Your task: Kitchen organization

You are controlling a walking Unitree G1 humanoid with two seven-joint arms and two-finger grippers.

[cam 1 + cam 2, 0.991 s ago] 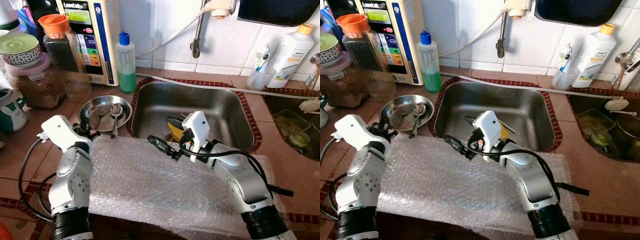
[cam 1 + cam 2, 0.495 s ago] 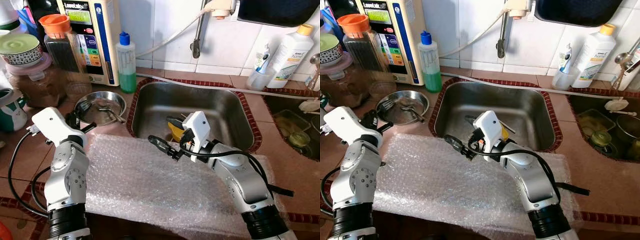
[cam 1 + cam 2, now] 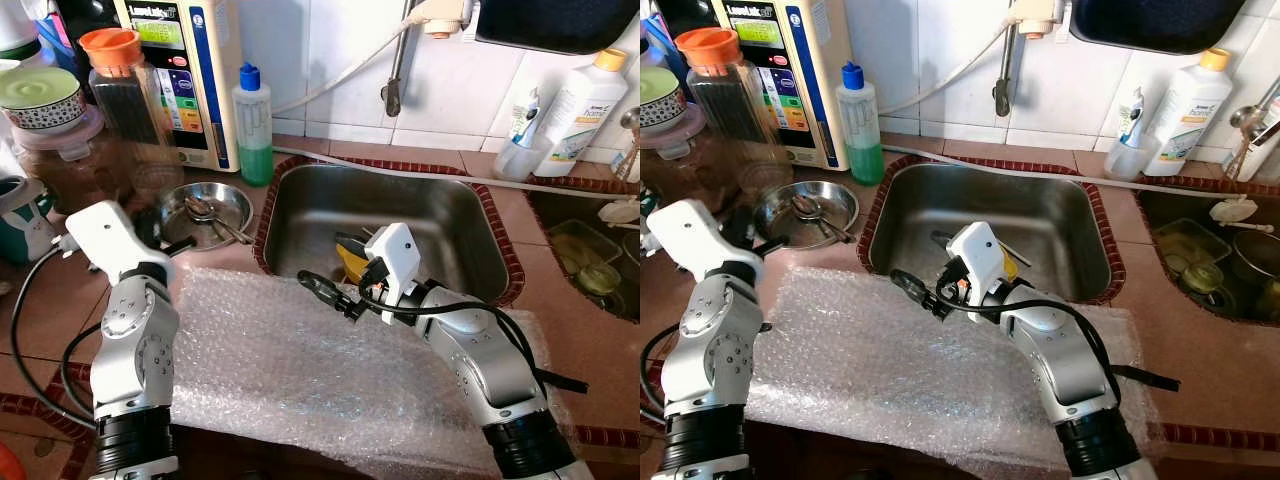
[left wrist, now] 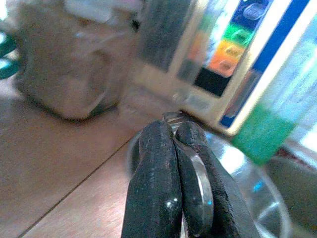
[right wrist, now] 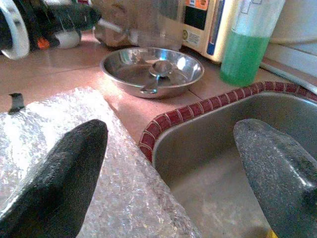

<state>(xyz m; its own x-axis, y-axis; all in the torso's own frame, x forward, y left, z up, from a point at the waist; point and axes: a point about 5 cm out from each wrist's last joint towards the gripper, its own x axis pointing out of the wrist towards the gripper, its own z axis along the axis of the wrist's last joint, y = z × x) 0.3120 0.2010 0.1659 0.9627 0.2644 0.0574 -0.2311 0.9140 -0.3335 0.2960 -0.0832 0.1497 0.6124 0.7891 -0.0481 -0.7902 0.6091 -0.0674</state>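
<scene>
The left gripper (image 4: 171, 163) was clamped on a metal utensil (image 4: 195, 198) just short of the steel bowl (image 3: 207, 213), while the right gripper (image 5: 171, 171) hung spread and empty over the sink (image 3: 440, 215) rim, so sorting appeared unfinished.

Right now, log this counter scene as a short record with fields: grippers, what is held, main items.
left gripper: shut on a metal utensil, by the steel bowl's left edge
right gripper: open, empty, over the sink's front rim
steel bowl: on the counter left of the sink, spoons inside
sink: yellow item on its floor
bubble wrap: spread on the counter in front of the sink
green soap bottle: upright behind the bowl
</scene>
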